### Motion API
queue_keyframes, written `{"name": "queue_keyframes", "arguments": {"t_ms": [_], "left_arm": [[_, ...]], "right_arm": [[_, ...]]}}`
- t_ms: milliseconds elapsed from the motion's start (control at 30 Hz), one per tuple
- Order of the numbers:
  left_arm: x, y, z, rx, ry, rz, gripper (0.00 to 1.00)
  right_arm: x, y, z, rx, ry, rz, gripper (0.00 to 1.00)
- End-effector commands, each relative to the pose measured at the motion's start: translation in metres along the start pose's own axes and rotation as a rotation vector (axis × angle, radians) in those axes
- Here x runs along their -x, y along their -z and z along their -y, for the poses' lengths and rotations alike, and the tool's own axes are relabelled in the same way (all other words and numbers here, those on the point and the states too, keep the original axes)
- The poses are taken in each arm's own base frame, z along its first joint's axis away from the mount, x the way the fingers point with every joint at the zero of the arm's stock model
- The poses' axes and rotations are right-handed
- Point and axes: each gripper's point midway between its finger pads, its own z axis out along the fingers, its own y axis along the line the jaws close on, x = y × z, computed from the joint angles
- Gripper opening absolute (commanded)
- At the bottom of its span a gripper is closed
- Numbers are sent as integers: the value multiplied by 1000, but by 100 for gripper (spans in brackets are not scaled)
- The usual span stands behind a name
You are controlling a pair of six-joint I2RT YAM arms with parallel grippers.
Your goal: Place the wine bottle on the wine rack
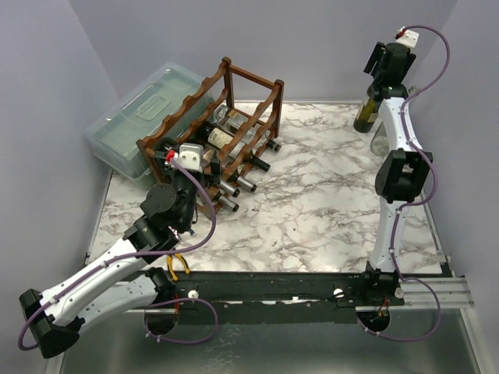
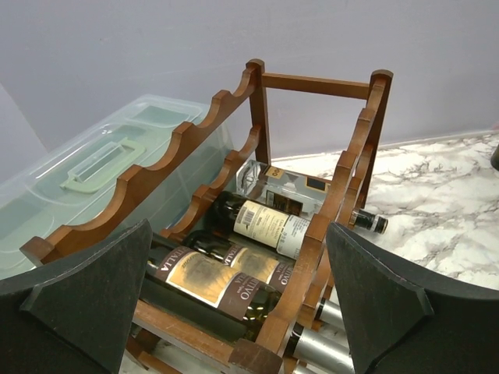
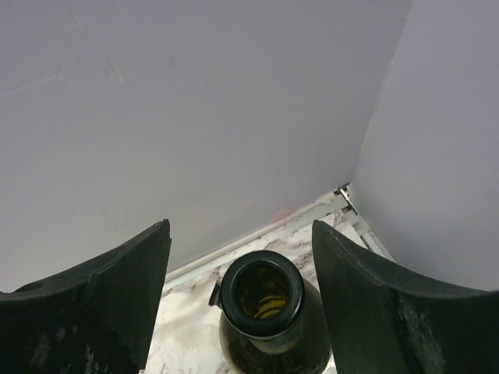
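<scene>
while beside wine rack [image 1: 187, 113], plastic box [image 1: 132, 117]

A translucent plastic box [image 1: 129, 125] with a pale greenish lid sat in the upper left of the overhead view, at the far left corner of the white, grey-veined marble bench [image 1: 312, 210]. A recessed handle [image 2: 97, 165] lay flat in the middle of the lid. Just right of the box, several dark labelled bottles [image 2: 261, 226] lay on their sides, necks toward the lower right. Plain lilac-grey walls [image 1: 327, 47] closed the bench in at the back and both sides. A silvery rail [image 1: 440, 290] ran along the lower right edge.
</scene>
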Motion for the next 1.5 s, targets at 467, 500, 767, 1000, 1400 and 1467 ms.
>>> {"name": "queue_keyframes", "arguments": {"t_ms": [467,500,767,1000,1400,1467], "left_arm": [[-7,-11,7,10,-50,-25,94],[-8,-11,8,5,-49,-26,94],[-10,-12,17,-29,-28,-32,94],[-13,-13,26,-67,0,-45,94],[-46,-13,110,-430,10,-149,95],[-52,-7,134,-548,34,-171,95]], "right_arm": [[-29,44,-78,300,-30,-40,18],[-28,61,-92,346,-28,-41,16],[-62,176,-105,503,-45,-181,8],[-94,280,-94,703,-204,-353,5],[-118,411,-70,909,-258,-572,1],[-123,427,-71,953,-311,-603,1]]}}
